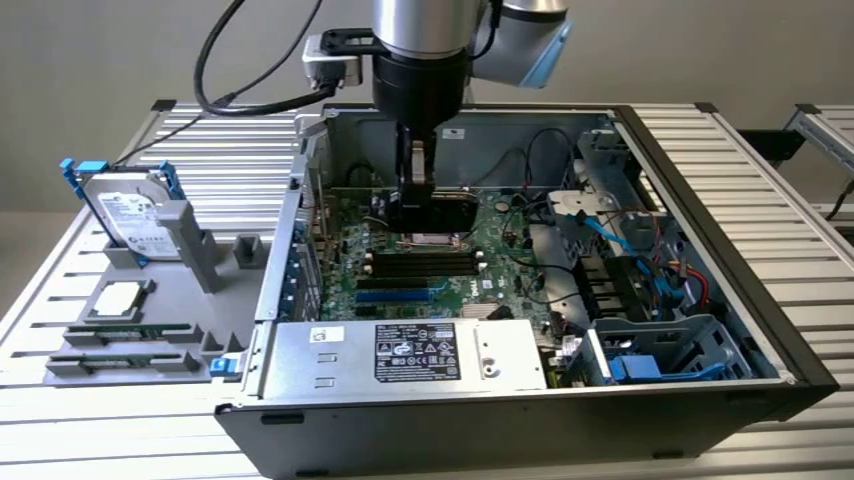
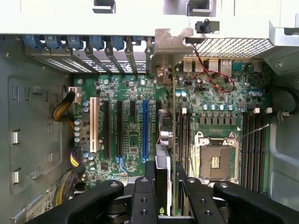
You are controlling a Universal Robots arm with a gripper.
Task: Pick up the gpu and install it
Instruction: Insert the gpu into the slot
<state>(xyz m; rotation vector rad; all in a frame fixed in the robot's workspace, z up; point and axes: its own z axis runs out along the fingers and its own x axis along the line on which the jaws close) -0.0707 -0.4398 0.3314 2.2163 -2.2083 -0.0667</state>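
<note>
My gripper (image 2: 163,189) is shut on the gpu (image 2: 174,116), gripping it on both faces. In the wrist view the card shows edge-on as a thin green line with a black face and a silvery end bracket (image 2: 173,44) by the case's rear wall. It hangs over the motherboard (image 2: 133,144), between the blue expansion slot (image 2: 145,123) and the empty processor socket (image 2: 215,158). In the exterior view the gripper (image 1: 420,185) reaches down into the open computer case (image 1: 694,230), with the gpu (image 1: 434,212) dark below it. I cannot tell whether the card touches the board.
Black slots (image 2: 119,128) and a white slot (image 2: 92,123) lie beside the blue one. Outside the case, on the exterior view's left, a grey holder (image 1: 200,250) carries a hard drive with blue rails (image 1: 134,215), a processor (image 1: 118,298) and memory sticks (image 1: 120,332). A power supply (image 1: 400,355) and cables (image 1: 614,250) crowd the case.
</note>
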